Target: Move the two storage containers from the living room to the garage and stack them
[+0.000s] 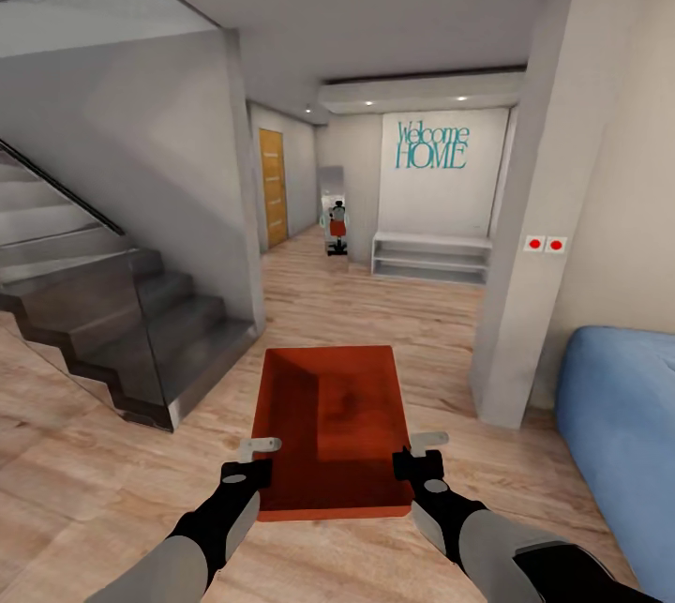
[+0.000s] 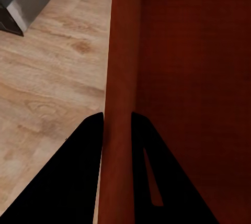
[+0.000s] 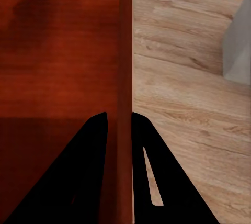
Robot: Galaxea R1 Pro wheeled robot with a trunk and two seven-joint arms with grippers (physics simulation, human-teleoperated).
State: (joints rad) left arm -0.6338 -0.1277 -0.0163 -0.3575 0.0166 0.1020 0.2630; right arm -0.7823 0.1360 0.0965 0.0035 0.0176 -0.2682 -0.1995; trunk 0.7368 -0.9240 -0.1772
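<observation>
From my head camera, I hold a red-orange storage container (image 1: 330, 425) out in front of me above the light wood floor (image 1: 94, 481), my left gripper (image 1: 253, 459) on its left wall and my right gripper (image 1: 420, 453) on its right wall, both near its close end. A grey staircase (image 1: 112, 322) rises at far left, a blue sofa (image 1: 619, 434) sits at right, and a white wall with teal "Welcome HOME" lettering (image 1: 432, 145) stands far ahead above a low shelf (image 1: 431, 256).

At my left wrist, the two dark fingers (image 2: 78, 171) are clamped onto the container's thin wall (image 2: 117, 130), one on each side.

At my right wrist, the fingers (image 3: 157, 171) likewise pinch the opposite wall (image 3: 123, 103), planks beyond it.
</observation>
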